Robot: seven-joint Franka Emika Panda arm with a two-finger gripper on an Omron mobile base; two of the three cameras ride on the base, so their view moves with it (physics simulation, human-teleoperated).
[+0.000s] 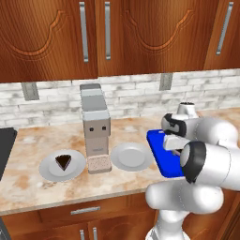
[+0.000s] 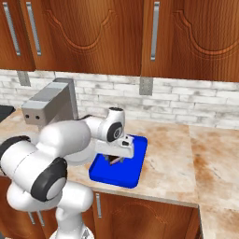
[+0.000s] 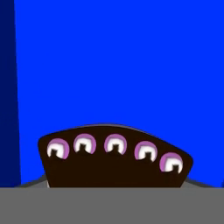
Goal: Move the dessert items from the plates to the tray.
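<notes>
Gripping a cake slice, the gripper hangs low over the blue tray. Second slice sits on the left plate; right plate beside the grey appliance.

— What do we have on the desk here?
— We see a grey boxy appliance standing upright near the wall, two small dark dots on its front, a speckled pale base below.
— And behind it?
— We make out a whitish brick backsplash with two grey outlets set in it, and wooden upper cabinets with long metal handles. A dark object sits at the left edge.
— Below?
— Wooden drawers under the marbled top.
</notes>
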